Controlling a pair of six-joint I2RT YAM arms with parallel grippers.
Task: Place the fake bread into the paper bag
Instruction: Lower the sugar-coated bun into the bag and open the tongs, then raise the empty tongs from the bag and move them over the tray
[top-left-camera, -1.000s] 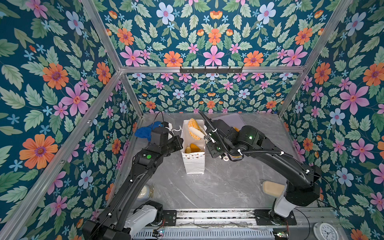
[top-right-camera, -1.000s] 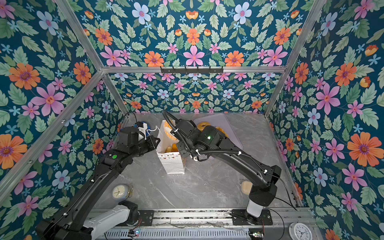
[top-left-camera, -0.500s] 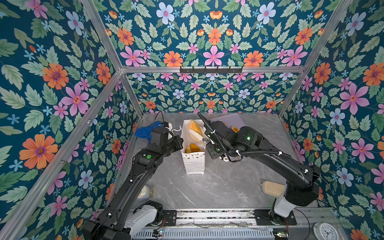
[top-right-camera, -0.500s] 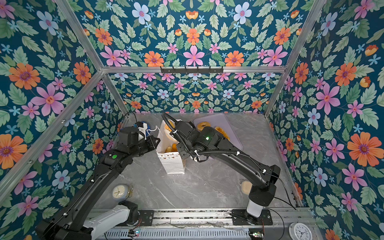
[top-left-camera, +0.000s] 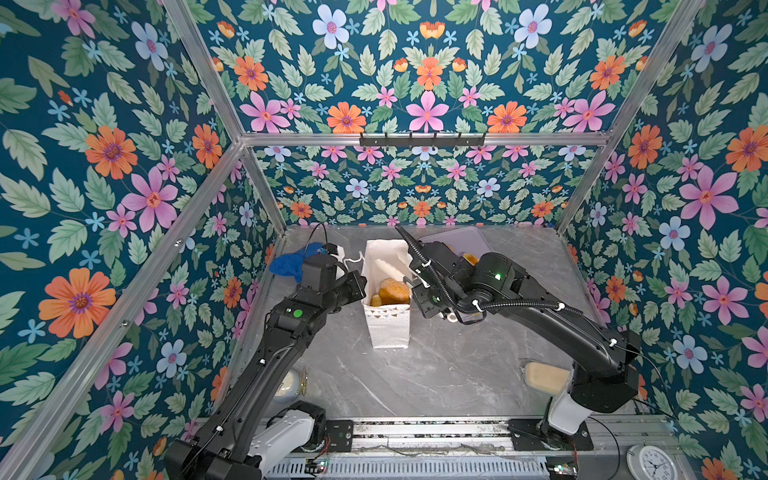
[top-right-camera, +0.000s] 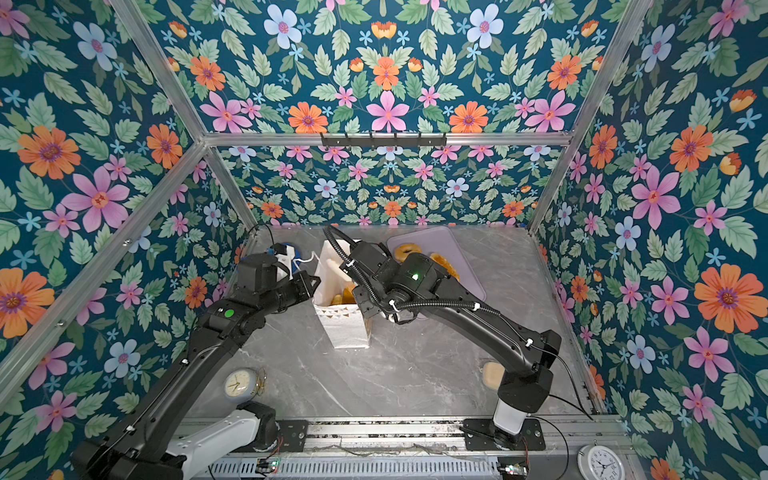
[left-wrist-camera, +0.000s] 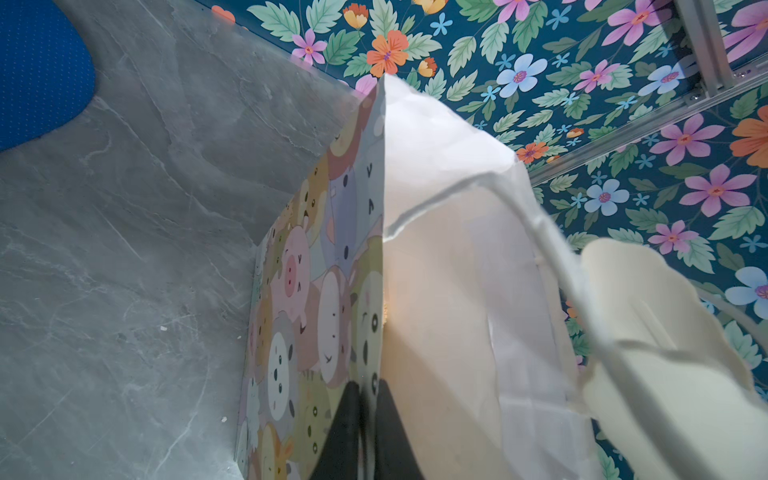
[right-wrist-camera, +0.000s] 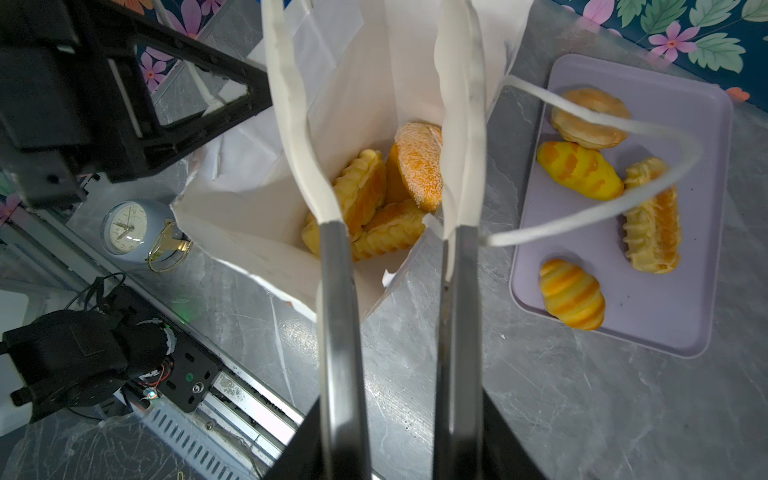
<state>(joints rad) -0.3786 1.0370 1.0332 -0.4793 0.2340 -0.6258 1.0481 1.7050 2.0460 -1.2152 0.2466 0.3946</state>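
The white paper bag stands upright mid-table in both top views, mouth open. Several glossy golden fake bread pieces lie inside it, also visible from above. My left gripper is shut on the paper bag at its left wall, where a cartoon-animal side meets a plain white one. My right gripper hangs open over the bag mouth with nothing between the white tips of its tongs. More fake bread lies on the lilac tray.
The lilac tray lies right behind the bag, partly under my right arm. A blue cloth lies at the back left. A small clock stands near the left arm's base. A pale beige oblong lies front right.
My right gripper has opened and let go of a long yellow loaf it held over the bag; the loaf has dropped in among the others. The left gripper has kept its hold.
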